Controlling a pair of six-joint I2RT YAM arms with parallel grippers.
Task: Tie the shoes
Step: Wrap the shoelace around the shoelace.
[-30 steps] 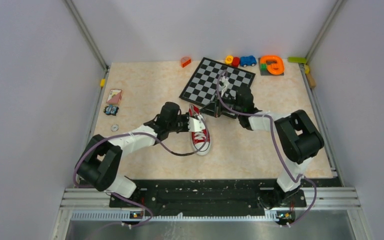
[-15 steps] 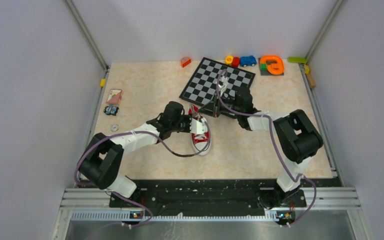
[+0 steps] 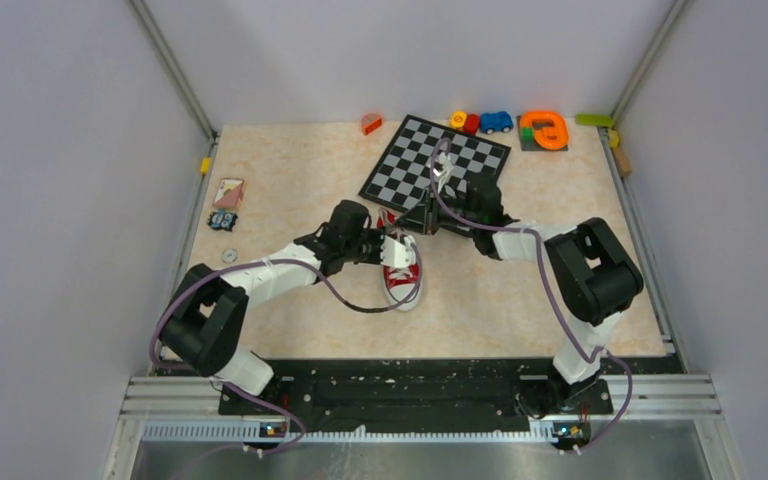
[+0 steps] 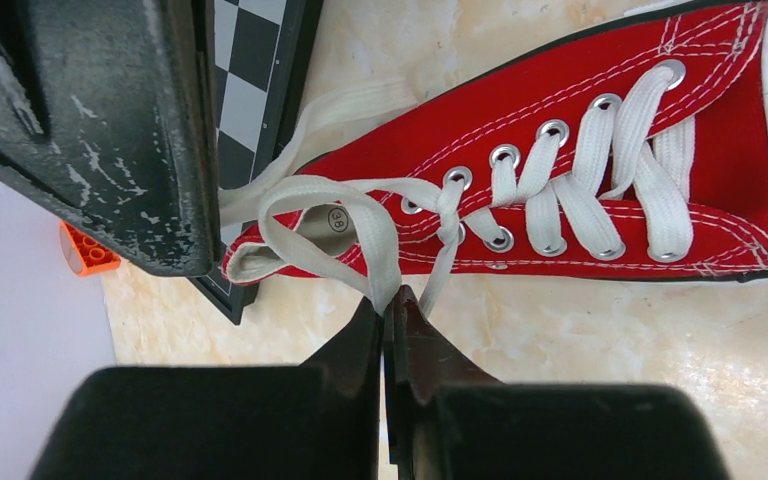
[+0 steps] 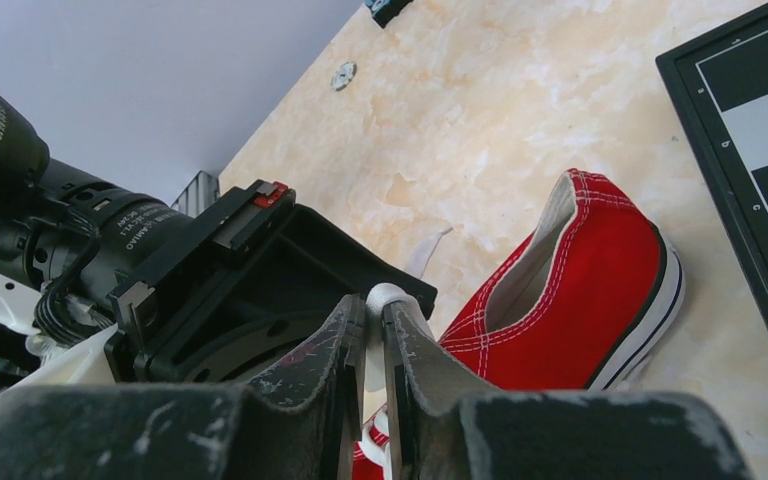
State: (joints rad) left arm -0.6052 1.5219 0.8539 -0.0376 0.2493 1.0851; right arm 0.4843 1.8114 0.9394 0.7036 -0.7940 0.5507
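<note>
Red canvas sneaker with white rubber toe cap point(image 3: 401, 274) lies mid beige marble-pattern table point(image 3: 300, 170), toe toward the arm bases, heel just beside the black-and-white chessboard point(image 3: 436, 160). White laces point(image 4: 550, 190) are threaded through all but the topmost eyelets and cross once above the top threaded pair, so a first crossing looks done, though it is slack. Left gripper point(image 4: 387, 305) is pinched together on a strand where a flat loop point(image 4: 355, 210) bends over the shoe opening. Right gripper point(image 5: 368, 318) sits above the heel end, fingers nearly together with a bit of white lace clamped between the tips. Judgement: roughly midway. Loop formed and both strands held, but no bow wrapped, pulled through or cinched yet.
</note>
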